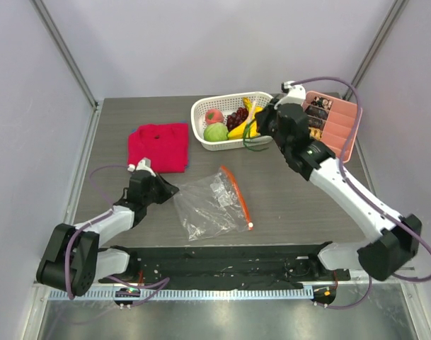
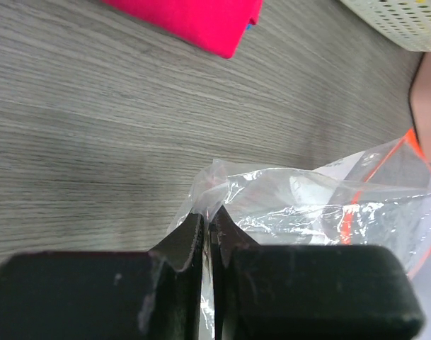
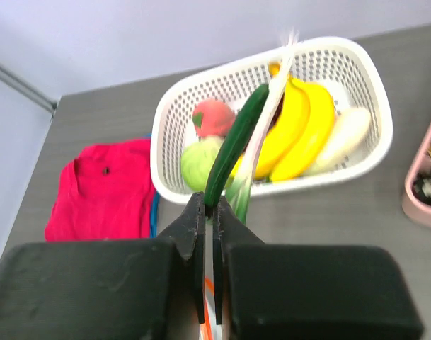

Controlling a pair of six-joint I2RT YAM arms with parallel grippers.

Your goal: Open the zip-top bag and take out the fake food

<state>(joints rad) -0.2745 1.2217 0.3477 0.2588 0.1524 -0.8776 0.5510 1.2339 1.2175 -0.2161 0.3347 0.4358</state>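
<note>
— Since containers come first, what holds what?

— On the far side of the table [image 1: 286,212], a white perforated basket [image 1: 222,145] holds fake food [image 1: 243,127]. Inside are a pink-red fruit [image 3: 214,117], a round green piece [image 3: 199,161], yellow bananas [image 3: 300,134], a white piece [image 3: 346,134] and dark grapes [image 1: 238,115]. Just right of the basket, a pink divided tray [image 1: 339,134] holds dark brown pieces [image 1: 318,113]. A red cloth [image 1: 158,145] lies to the basket's left.

— Where is the zip-top bag, and which way does it point?

— The zip-top bag [image 1: 211,205] lies near the table's middle, between the two arms. It is clear and crinkled, with wood grain showing through. Its orange-red zipper strip [image 1: 238,195] forms the right edge, running from far to near and slanting rightward at the near end. The bag's body spreads left from that strip.

— And the grippers?

— The left gripper [image 2: 207,227] has its fingers pressed together on the bag's left corner. The right gripper [image 3: 209,209], at the basket's near right corner, pinches a long green piece [image 3: 236,142]. That piece's length points away from the fingers toward the basket.
</note>
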